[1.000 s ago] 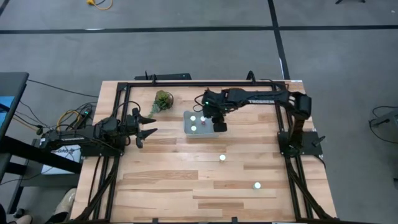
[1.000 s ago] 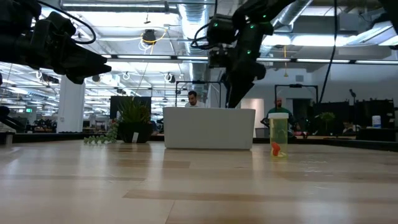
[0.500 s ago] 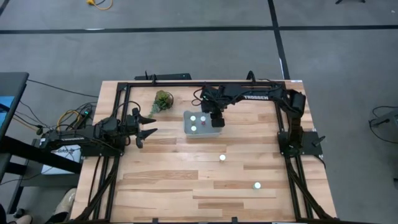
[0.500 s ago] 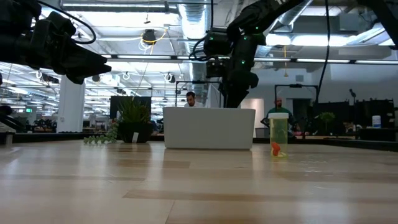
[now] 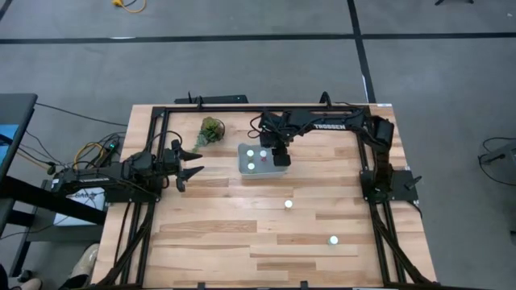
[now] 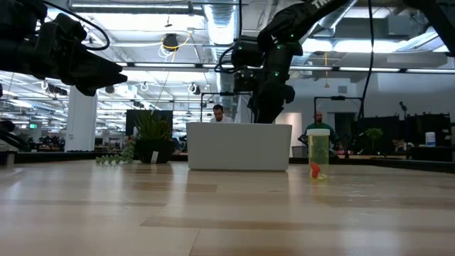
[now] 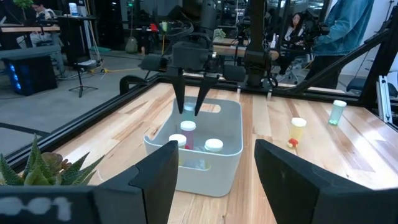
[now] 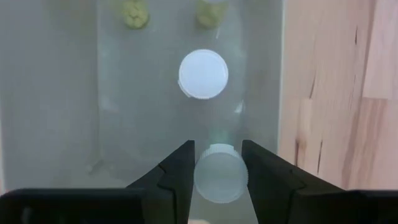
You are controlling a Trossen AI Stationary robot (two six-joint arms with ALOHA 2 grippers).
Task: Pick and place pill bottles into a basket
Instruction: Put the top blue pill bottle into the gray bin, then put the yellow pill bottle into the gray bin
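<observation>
My right gripper [image 5: 279,155] hangs over the right part of the pale basket [image 5: 242,171] and is shut on a white-capped pill bottle [image 8: 219,177]. Inside the basket stand other bottles: one white cap [image 8: 203,73] straight ahead, and two caps [image 5: 251,153] [image 5: 251,166] at its left end. Two more bottles stand upright on the table, one [image 5: 288,204] in the middle and one [image 5: 331,239] near the front right. My left gripper [image 5: 189,165] is open and empty at the table's left side. My right gripper pinches the bottle by its cap's two sides [image 8: 199,174] between its two fingers. The fingers [image 7: 181,93] come from above, pointing down. The bottle hangs upright below them, inside the basket's opening; whether its base touches the basket floor I cannot tell.
A small potted green plant stands at the far left of the basket. A black metal frame [image 5: 242,108] runs round the table's far and side edges. Bare wood lies in front of the basket. People show in the room behind the table.
My right gripper has gone down a little over the basket's right part, still shut on the bottle.
</observation>
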